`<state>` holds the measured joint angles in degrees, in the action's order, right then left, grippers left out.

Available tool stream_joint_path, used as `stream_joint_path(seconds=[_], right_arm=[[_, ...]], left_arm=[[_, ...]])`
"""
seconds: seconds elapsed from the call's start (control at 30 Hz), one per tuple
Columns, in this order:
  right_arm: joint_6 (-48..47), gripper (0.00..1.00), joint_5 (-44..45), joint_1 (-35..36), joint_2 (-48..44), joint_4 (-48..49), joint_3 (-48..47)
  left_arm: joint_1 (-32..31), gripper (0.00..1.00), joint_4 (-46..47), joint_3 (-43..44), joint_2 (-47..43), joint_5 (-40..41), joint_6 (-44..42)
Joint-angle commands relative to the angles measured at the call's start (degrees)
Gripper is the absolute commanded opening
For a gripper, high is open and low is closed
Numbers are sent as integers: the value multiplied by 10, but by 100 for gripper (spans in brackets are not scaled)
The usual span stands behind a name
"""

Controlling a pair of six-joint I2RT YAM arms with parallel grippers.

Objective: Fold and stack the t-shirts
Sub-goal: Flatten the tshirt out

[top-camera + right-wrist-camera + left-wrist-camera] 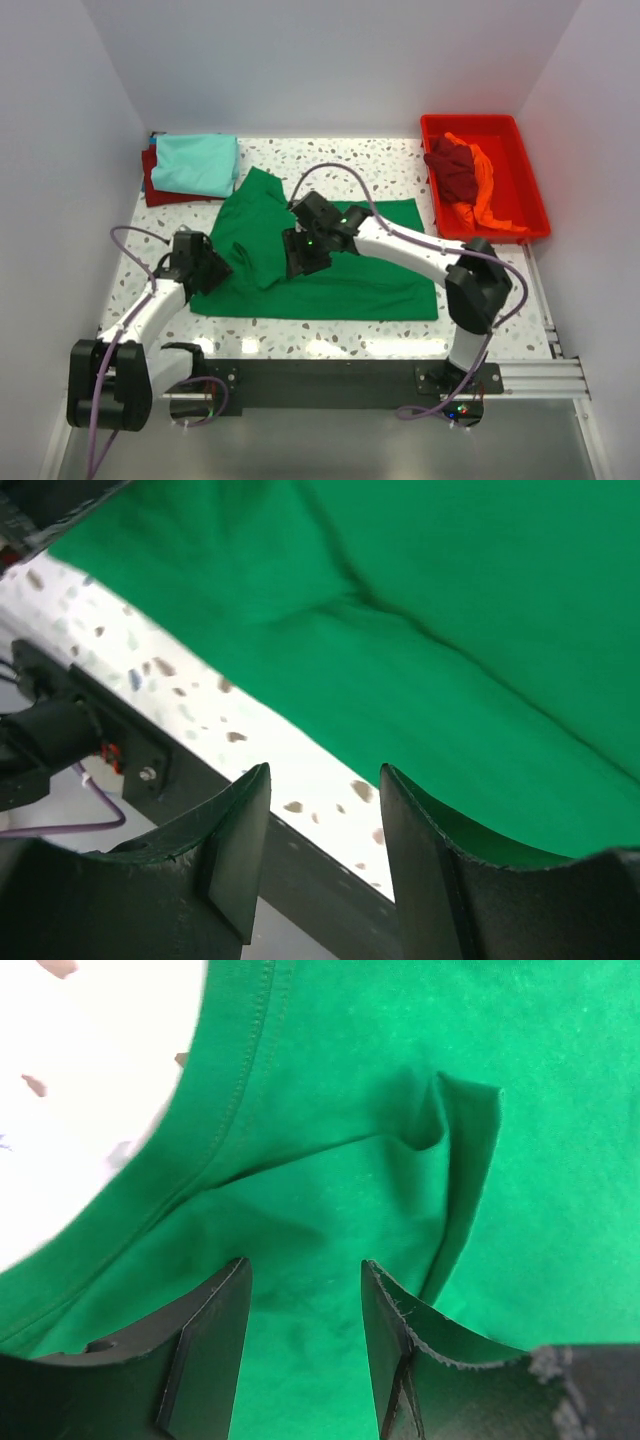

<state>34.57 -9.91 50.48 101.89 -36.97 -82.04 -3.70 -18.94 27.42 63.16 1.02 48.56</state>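
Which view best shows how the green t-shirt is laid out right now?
Top external: the whole green t-shirt shows there, outline and all, spread on the table. The left wrist view gives only a creased close-up patch; the right wrist view shows only one edge against the speckled table.

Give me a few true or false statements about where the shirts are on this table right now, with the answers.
1. The green t-shirt lies spread on the table. True.
2. The teal t-shirt sits in the red tray. False: it lies folded at the back left, on a dark red t-shirt.
3. An orange t-shirt is in the tray. True.
4. The left fingers are shut on green cloth. False: they stand apart above it.
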Motion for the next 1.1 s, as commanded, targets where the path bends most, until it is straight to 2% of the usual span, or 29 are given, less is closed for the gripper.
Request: stream_joint_path(seconds=[0.0, 0.13, 0.33, 0.57, 0.77, 0.87, 1.07], right_arm=[[9, 51, -25, 37, 50, 25, -56], [20, 51, -26, 73, 111, 52, -92], [24, 51, -6, 78, 171, 61, -132], [47, 51, -1, 78, 209, 90, -155], [52, 50, 24, 78, 231, 79, -174], [53, 46, 34, 79, 237, 72, -179], [57, 28, 49, 79, 251, 65, -193]], left_arm=[[8, 53, 14, -10, -27, 1, -17], [9, 53, 45, -40, -15, -21, -6], [9, 53, 44, -51, -17, -22, -12], [9, 53, 41, -61, -21, -29, -16], [9, 53, 43, -73, -21, -36, -14], [9, 53, 41, -77, -25, -36, -14], [9, 53, 32, -82, -37, -47, -12]])
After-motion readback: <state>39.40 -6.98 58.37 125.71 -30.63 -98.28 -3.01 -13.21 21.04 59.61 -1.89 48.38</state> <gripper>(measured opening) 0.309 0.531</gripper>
